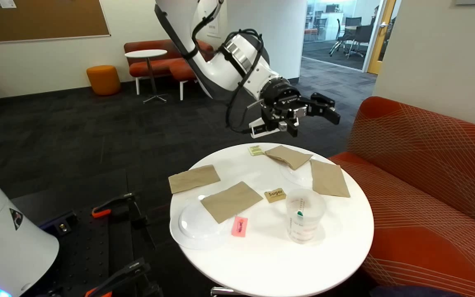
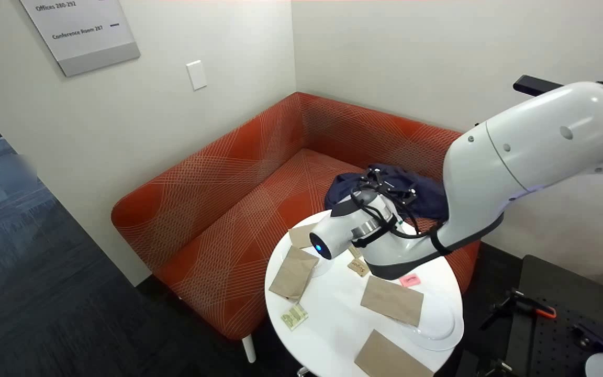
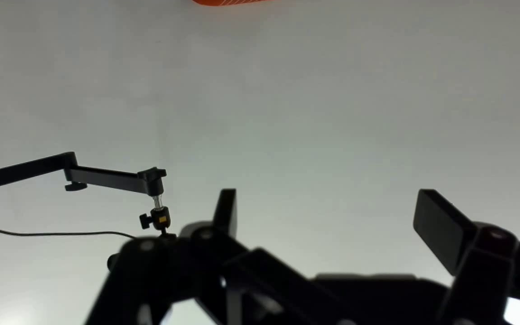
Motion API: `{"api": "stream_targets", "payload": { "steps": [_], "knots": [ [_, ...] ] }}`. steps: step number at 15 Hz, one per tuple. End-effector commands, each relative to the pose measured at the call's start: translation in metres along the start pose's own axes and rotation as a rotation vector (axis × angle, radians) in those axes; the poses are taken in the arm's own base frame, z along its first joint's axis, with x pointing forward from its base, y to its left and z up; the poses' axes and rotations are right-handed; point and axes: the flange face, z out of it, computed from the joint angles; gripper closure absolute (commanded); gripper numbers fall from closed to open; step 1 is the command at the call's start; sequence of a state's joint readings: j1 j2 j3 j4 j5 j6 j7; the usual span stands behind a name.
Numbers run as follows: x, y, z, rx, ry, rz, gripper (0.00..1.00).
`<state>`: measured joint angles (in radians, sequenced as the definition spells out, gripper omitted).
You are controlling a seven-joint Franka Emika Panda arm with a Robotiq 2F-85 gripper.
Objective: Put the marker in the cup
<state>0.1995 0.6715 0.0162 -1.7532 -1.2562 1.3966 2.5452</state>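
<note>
Black jointed hand (image 3: 327, 214) hung empty, jaws apart, presumably because the green-teal marker (image 1: 299, 213), partly visible, sat inside the clear plastic cup (image 1: 308, 220).

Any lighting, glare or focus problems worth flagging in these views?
In the wrist view, the gripper is silhouetted near-black, its nearest parts soft, with white glare toward the bottom; in an exterior view, small highlights sit on a clear plastic piece, and the see-through cup shows faintly against the bright white tabletop.
</note>
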Motion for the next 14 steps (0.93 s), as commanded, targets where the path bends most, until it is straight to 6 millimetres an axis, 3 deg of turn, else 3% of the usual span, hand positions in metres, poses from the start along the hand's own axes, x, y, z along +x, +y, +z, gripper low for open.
{"api": "stream_targets", "payload": {
  "steps": [1,6,7,10,14],
  "knots": [
    [0.052,0.018,-0.006,0.0,-0.03,-0.022,0.0],
    [0.099,0.026,-0.01,-0.005,-0.067,-0.034,0.0],
    [0.078,0.013,-0.013,0.012,-0.05,-0.017,0.0],
    [0.093,0.018,-0.012,0.008,-0.061,-0.015,0.0],
    [0.09,0.021,-0.011,0.008,-0.058,-0.024,0.0]
  ]
}}
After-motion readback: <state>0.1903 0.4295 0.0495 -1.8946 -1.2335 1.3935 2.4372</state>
